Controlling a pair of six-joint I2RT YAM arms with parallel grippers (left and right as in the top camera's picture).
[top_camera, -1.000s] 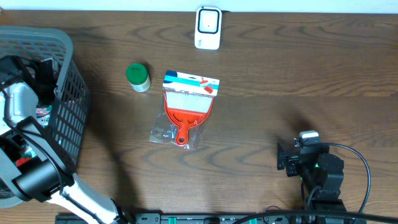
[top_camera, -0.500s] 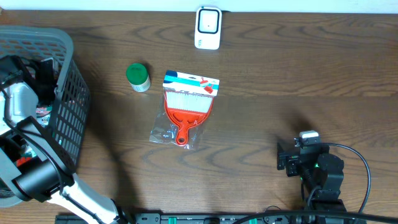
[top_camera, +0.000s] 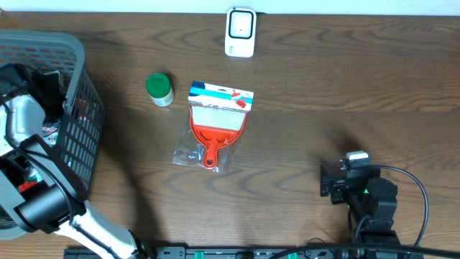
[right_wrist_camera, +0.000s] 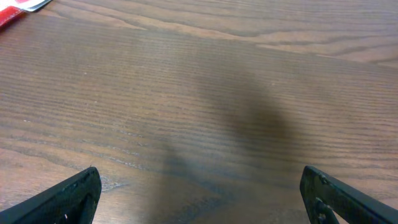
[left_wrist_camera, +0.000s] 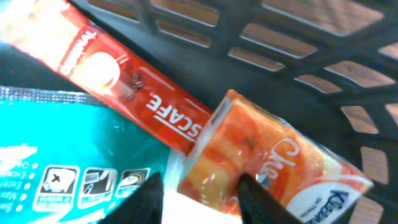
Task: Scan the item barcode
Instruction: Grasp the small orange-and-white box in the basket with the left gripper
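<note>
Left gripper [left_wrist_camera: 205,198] sits half-open astride the orange tissue pack [left_wrist_camera: 267,155] inside the basket [top_camera: 80,108] at 9 o'clock, grip unclear. Squeeze squarely, clear the red sachet [left_wrist_camera: 124,81]. Right gripper [right_wrist_camera: 199,199] wide, empty.

You have a dark wood-grain table [top_camera: 345,86] in front of you. On its left end sits a grey slatted basket [top_camera: 79,79]. Near the middle, a green-lidded jar [top_camera: 159,89] stands just beside a bagged red dustpan [top_camera: 214,126], which lies flat with its handle towards your near edge. A white scanner [top_camera: 241,32] rests at the far edge, well apart from them.
</note>
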